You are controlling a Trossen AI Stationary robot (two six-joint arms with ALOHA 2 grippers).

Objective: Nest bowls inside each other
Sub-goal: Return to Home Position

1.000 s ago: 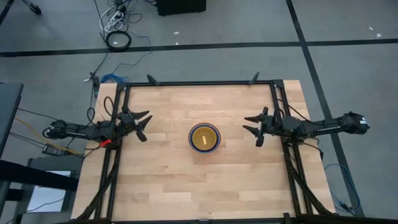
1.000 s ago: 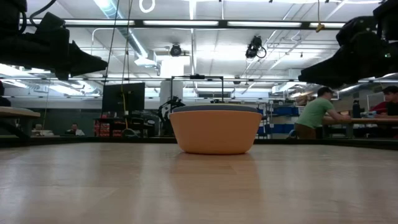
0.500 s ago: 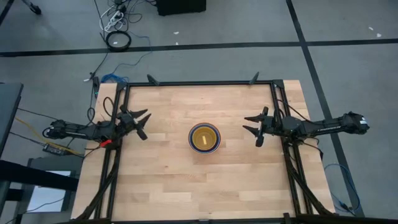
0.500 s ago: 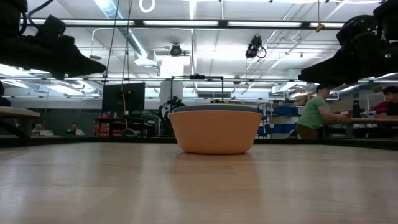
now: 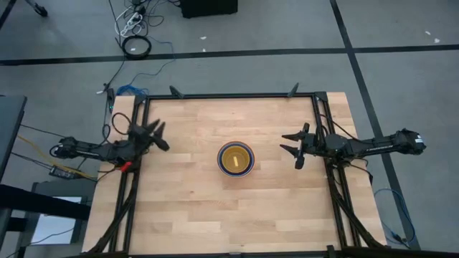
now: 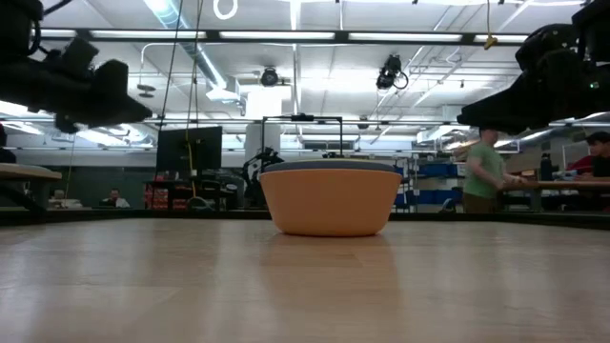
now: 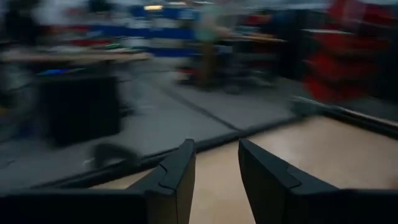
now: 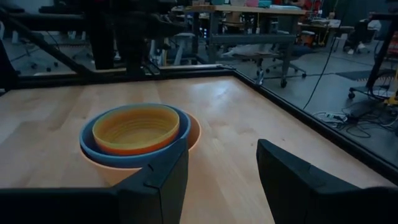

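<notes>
The bowls point(image 5: 235, 158) stand nested in one stack at the middle of the table. The right wrist view shows a large orange bowl point(image 8: 193, 134) outermost, a blue bowl point(image 8: 134, 155) inside it, and an orange-yellow bowl point(image 8: 137, 130) innermost. The stack rests on the wood by the orange bowl's base point(image 6: 330, 229). My left gripper point(image 5: 159, 136) hovers open at the table's left edge, well clear of the stack and pointing toward the far right. My right gripper point(image 5: 287, 143) hovers open to the right of the stack, pointing at it. Nothing lies between the fingers of either gripper.
A black frame rail point(image 5: 229, 95) runs around the table's far edge and along both sides. Bare wood point(image 5: 215, 208) lies all around the stack. Beyond the table, people point(image 6: 483, 171) show in the room. Cables point(image 5: 136, 46) lie on the floor past the far edge.
My left gripper has moved a short way at the table's left edge, and its wrist has swung from facing the bowls toward the table's far edge and has rolled a little. My right gripper and the bowls have kept still.
</notes>
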